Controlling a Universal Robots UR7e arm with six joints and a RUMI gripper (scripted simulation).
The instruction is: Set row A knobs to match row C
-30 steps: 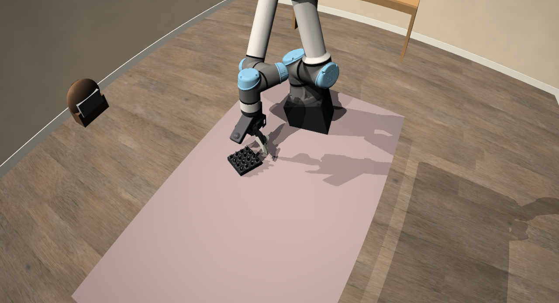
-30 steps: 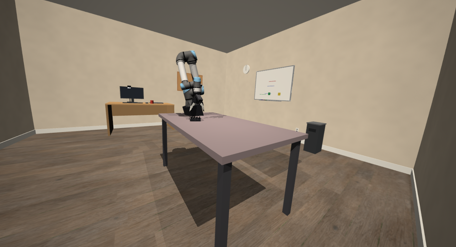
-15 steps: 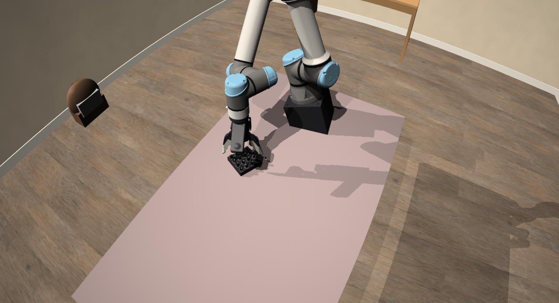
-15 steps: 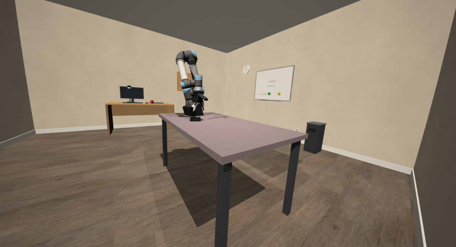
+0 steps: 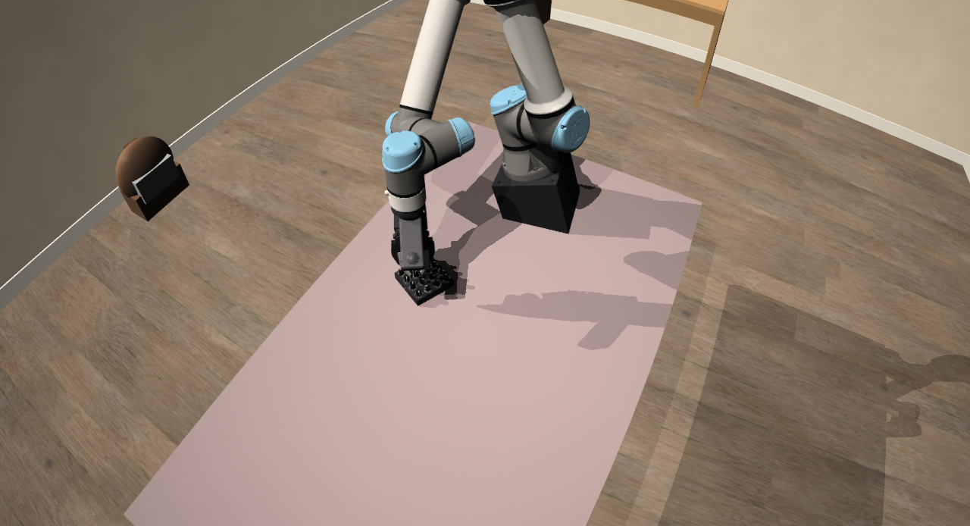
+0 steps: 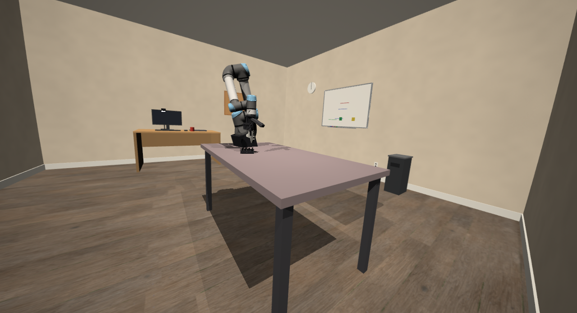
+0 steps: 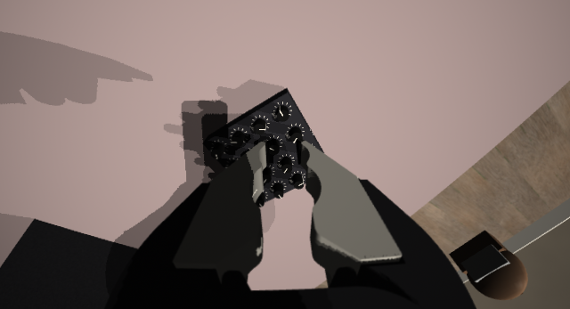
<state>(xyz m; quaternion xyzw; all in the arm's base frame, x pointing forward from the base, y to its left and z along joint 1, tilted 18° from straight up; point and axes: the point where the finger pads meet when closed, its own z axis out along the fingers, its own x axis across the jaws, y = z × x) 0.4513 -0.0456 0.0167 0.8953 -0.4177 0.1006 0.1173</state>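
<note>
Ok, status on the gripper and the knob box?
Gripper closed narrow, fingers straddling the middle knobs. Knob box flat on the table, near its edge; grip on a knob not confirmed. Nothing in the way.

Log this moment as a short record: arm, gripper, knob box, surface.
arm: white-and-grey arm with blue joints, bent down over the box
gripper: two-jaw gripper, nearly closed, tips either side of one knob; firm grip not visible
box: black square knob box with white-marked dials, flat, near the arm's black pedestal
surface: pinkish table top
</note>
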